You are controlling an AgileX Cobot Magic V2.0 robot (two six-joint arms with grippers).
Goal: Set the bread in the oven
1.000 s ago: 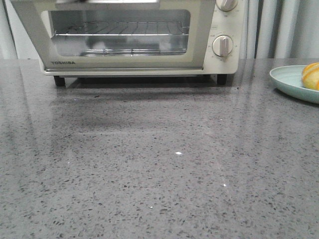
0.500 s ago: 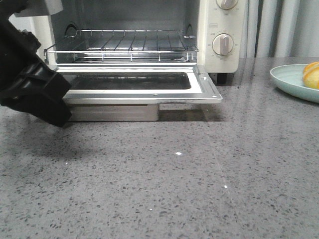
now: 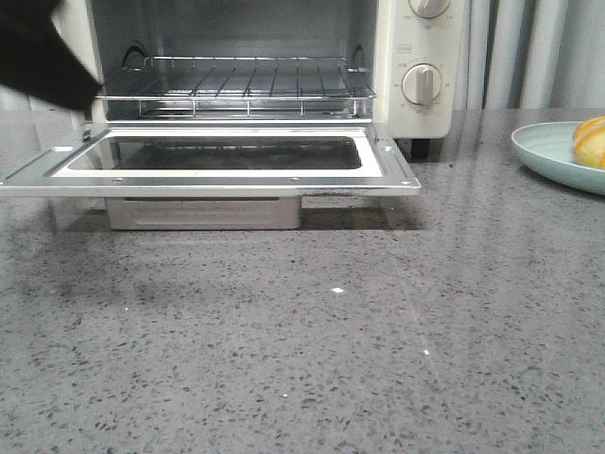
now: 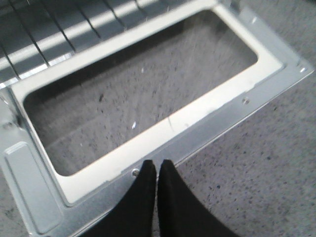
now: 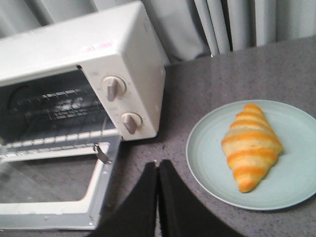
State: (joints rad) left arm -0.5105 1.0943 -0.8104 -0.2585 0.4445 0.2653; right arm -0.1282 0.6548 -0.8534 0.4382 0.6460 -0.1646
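My left arm (image 3: 43,57) appears in the front view only as a blurred black mass at the upper left of the frame. In the left wrist view, my left black two-fingered gripper (image 4: 157,170) rises from the bottom centre, fingertips pressed together. In the right wrist view, my right black two-fingered gripper (image 5: 158,170) sits likewise at bottom centre, its fingers (image 5: 148,197) closed against each other, holding nothing.
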